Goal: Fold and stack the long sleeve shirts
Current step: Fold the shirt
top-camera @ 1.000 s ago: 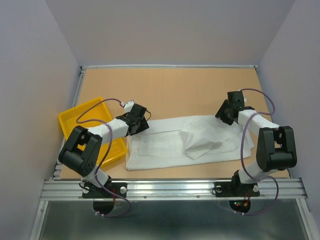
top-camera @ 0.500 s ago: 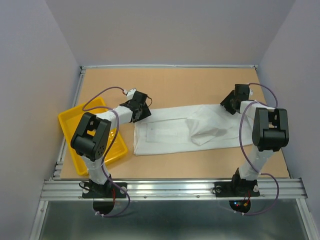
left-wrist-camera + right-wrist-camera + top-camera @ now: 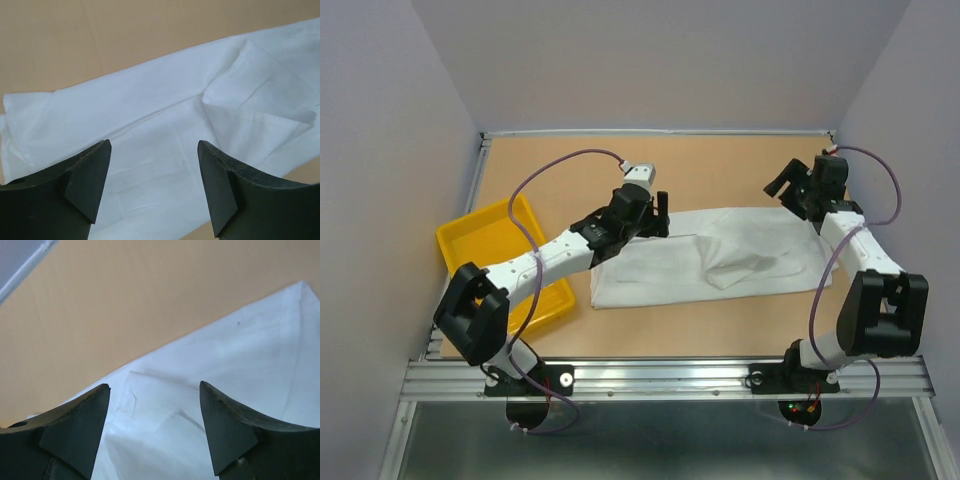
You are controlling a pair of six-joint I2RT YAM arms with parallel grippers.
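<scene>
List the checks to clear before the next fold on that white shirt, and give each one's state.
1. Left end effector open, nothing held: ok.
2. Right end effector open, nothing held: ok.
3. White shirt on the table, off the yellow tray: ok.
4. Shirt lying smooth: not ok, a rumpled fold sits near its middle.
5. Shirt folded compact enough to stack: not ok, it lies as a long strip.
6. Collar and button side located: cannot tell.
</scene>
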